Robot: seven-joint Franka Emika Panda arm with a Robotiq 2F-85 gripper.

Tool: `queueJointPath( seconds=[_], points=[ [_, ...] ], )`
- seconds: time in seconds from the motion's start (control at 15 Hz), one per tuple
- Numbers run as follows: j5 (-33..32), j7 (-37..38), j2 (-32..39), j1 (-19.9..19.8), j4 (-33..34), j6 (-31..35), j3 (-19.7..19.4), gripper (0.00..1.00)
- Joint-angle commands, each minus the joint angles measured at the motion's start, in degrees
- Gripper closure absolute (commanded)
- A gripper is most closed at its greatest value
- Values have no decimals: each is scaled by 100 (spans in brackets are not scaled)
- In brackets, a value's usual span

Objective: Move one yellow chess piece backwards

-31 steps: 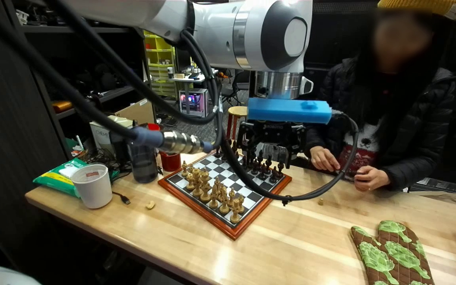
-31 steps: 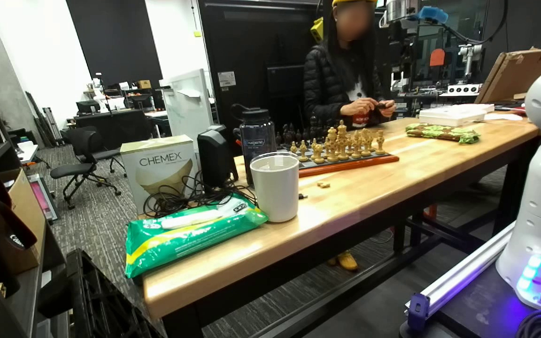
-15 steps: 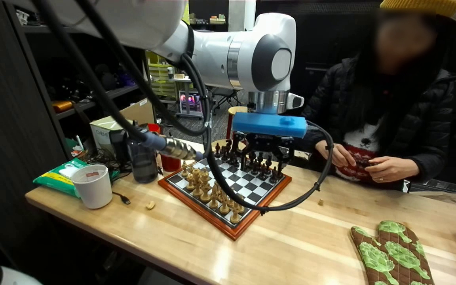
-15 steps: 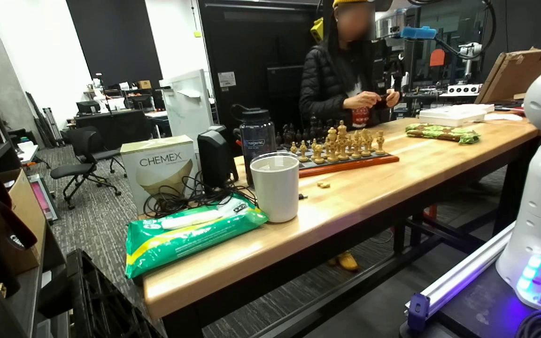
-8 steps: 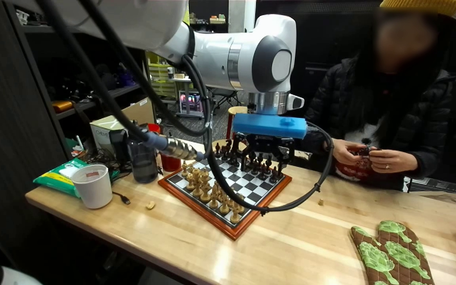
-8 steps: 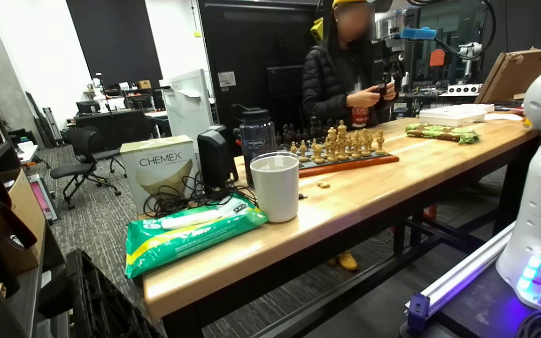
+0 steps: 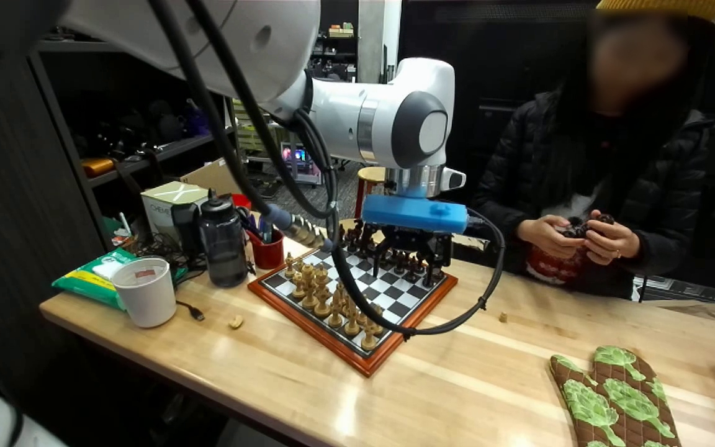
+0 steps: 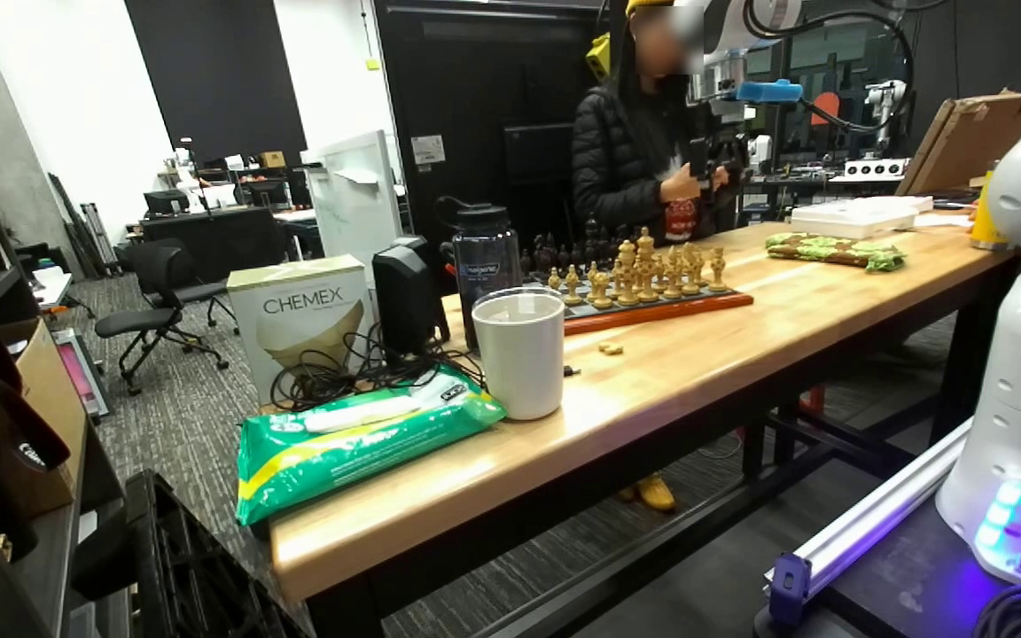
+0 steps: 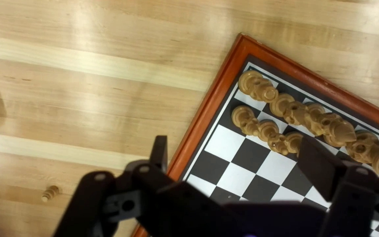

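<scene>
Several yellow chess pieces stand in two rows along one side of the chessboard; they show in both exterior views and in the wrist view. The board's red-brown rim also shows in the wrist view. My gripper hangs above the board, near the dark pieces in that exterior view. It also shows in an exterior view against the person. In the wrist view my gripper is open with its fingers wide apart, holding nothing. Its right finger hides part of the yellow rows.
Dark chess pieces stand on the board's far side. A person's hands hold something dark beside the table. A small yellow piece lies on the table. Oven mitt, white cup and dark bottle stand around.
My gripper has moved down and slightly left in both exterior views, closer to the board. The person's hands have shifted. The chess pieces on the board have not visibly moved.
</scene>
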Motion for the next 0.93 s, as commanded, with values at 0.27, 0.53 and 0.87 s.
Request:
queueJointPath(
  seconds=[0.27,0.53,0.87],
  points=[
    [503,453,262,-151,-211,716,88,0],
    [745,627,294,-210,-390,911,95,0],
    [648,519,427,-222,-258,799,113,0]
  ],
)
